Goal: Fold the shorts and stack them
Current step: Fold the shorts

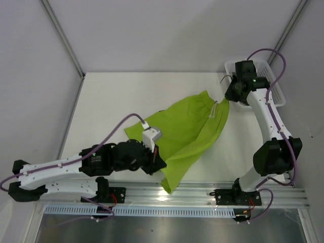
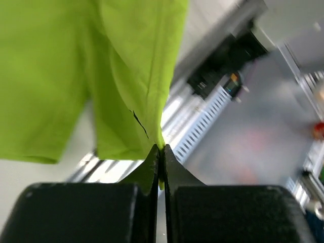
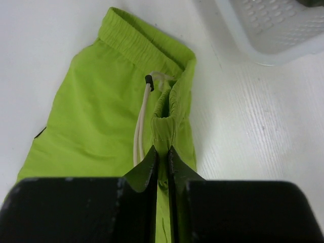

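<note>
Top view: lime green shorts (image 1: 188, 132) lie spread diagonally mid-frame on the white surface (image 1: 109, 98), waistband end toward the upper right, leg end toward the lower centre. One leg tip reaches past the near edge of the surface and overlaps the metal rail (image 1: 202, 194). Left end effector (image 1: 161, 165) sits lower centre-left at the left edge of the cloth, touching it. Right end effector (image 1: 226, 99) is upper right at the waistband corner. White mesh basket (image 1: 277, 93) is in the upper right corner, partly hidden by the right arm.

Left wrist view: left end effector (image 2: 161, 152) at bottom centre, jaws pressed narrow together with a thin edge of the lime green shorts (image 2: 55, 76) pinched between them. Cloth fills the upper left and drapes from the pinch point. A small dark mark shows on the fabric near the seam. The rail (image 2: 200, 129) is blurred at centre right.

Right wrist view: right end effector (image 3: 162, 153) at bottom centre, jaws narrow, clamped on a fold of the waistband (image 3: 147, 43) of the lime green shorts (image 3: 96, 126). The cloth lies flat on the surface (image 3: 253, 136) in the left half of the frame. White drawstring (image 3: 142, 121) with a dark tip runs down just left of the gripped fold. Basket (image 3: 263, 48) corner is at the upper right, apart from the cloth.
</note>
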Controlling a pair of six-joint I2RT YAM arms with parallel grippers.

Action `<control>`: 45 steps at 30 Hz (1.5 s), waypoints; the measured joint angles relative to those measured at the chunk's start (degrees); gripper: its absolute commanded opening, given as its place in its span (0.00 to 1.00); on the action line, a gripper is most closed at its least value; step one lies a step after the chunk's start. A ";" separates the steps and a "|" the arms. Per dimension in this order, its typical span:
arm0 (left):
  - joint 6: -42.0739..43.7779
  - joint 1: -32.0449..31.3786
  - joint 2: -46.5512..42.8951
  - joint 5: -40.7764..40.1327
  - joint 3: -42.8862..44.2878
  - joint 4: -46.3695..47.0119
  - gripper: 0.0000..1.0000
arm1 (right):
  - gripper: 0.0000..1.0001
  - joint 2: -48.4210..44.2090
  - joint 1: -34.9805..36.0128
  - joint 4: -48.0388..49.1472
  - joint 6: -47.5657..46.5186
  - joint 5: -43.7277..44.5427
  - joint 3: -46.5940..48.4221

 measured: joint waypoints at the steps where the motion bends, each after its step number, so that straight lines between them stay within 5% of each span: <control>1: 0.79 3.37 -1.33 0.44 0.00 -1.25 0.00 | 0.00 1.14 0.00 0.02 0.35 -0.79 0.66; 9: 9.44 26.67 -1.36 6.58 0.15 -6.93 0.00 | 0.00 8.28 0.00 3.21 5.07 -6.54 4.50; 19: 17.09 43.71 3.52 14.97 2.80 -8.24 0.00 | 0.00 11.65 -0.48 11.89 10.51 -10.60 6.62; 31: 20.83 50.73 4.20 21.51 11.93 -9.92 0.00 | 0.00 15.41 -2.01 18.53 14.67 -14.53 9.27; 38: 22.34 58.88 5.51 23.63 12.13 -10.47 0.00 | 0.00 17.92 -1.97 23.15 17.68 -17.49 10.01; 45: 23.12 60.67 5.86 25.42 12.22 -10.71 0.00 | 0.00 18.27 -1.95 25.07 18.53 -18.23 9.94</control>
